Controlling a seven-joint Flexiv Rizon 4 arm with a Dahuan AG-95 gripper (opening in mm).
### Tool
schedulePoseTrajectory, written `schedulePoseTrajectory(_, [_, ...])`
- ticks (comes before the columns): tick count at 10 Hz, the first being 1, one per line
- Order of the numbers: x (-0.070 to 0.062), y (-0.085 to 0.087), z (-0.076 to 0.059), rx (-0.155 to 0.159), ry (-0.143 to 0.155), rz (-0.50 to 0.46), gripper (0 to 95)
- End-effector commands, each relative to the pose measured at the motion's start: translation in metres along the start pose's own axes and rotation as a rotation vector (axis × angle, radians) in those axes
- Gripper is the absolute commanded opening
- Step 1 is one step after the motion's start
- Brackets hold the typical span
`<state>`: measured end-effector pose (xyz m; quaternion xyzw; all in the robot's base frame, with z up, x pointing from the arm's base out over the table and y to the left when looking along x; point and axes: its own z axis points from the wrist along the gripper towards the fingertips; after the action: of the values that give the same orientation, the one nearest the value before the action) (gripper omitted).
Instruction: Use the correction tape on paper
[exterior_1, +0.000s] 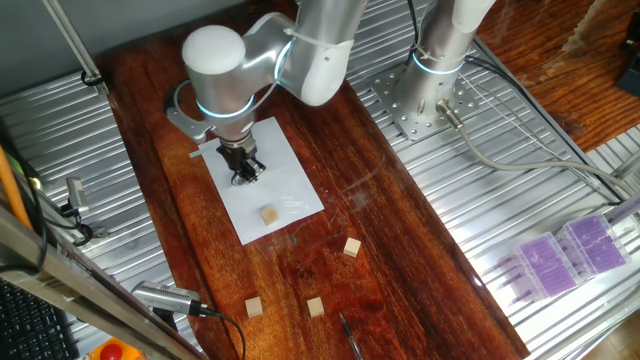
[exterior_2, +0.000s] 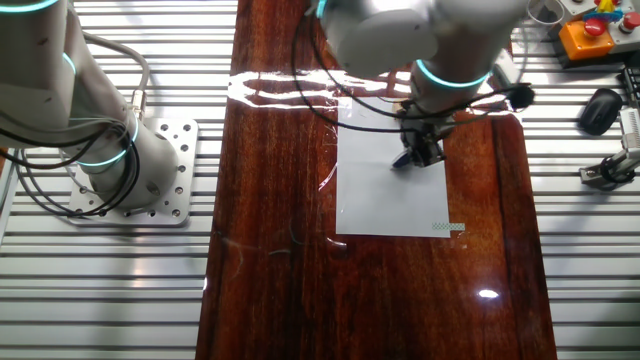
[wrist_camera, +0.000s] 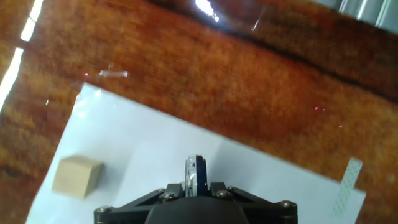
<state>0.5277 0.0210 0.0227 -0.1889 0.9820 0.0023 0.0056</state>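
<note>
We have the correction tape (wrist_camera: 194, 176) pinched edge-on in the gripper (exterior_1: 246, 172) — the hand view shows the fingers (wrist_camera: 221, 188) closed narrowly on its flat sides, with its pale rim and a bit of wheel poking out ahead of them. It sits low over the paper (exterior_1: 290, 190), near the sheet's middle; whether the tip is actually touching the sheet we cannot tell from any view.

We judge the dispenser to be light, rigid plastic with smooth, somewhat slippery faces. Holding it across the two broad sides is the right grip, since the rim is curved and would squirm out of flat pads. Its thin shell probably flexes if squeezed hard, and that could bind the inner wheels, so moderate clamping is what we want. Because only a small part protrudes, drag force at the tip will try to pivot it between the pads.

The paper is thin, limp and unweighted except for a wooden cube (wrist_camera: 77, 177) resting near one corner. It lies flat on the glossy wooden table (exterior_1: 400, 240), where a strip of tape holds one corner — a dragging stroke may still shift or wrinkle it.

Three more cubes (exterior_1: 315, 306) lie on the wood beyond the sheet, well apart from the gripper.
</note>
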Motion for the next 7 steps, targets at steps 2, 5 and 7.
schedulePoseTrajectory(2, [0.006,0.004,0.002,0.002,-0.009,0.003,0.0])
schedulePoseTrajectory(5, [0.000,0.001,0.002,0.001,-0.018,0.002,0.0])
schedulePoseTrajectory(7, [-0.011,-0.002,0.006,0.005,-0.038,-0.002,0.0])
